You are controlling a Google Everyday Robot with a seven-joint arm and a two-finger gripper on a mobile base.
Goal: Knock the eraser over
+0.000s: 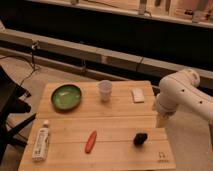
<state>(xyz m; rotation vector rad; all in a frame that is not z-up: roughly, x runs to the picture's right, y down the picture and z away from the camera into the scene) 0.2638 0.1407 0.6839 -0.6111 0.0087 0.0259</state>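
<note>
The eraser (140,139) is a small black block on the wooden table (115,120), near its front right corner. My gripper (162,120) hangs from the white arm (182,95) at the table's right edge, up and to the right of the eraser and apart from it.
A translucent cup (104,90) stands at the back middle. A green bowl (66,95) is at the back left. A flat white pad (137,94) lies at the back right. A red-orange marker (90,141) lies at the front middle. A white bottle (41,142) lies at the front left.
</note>
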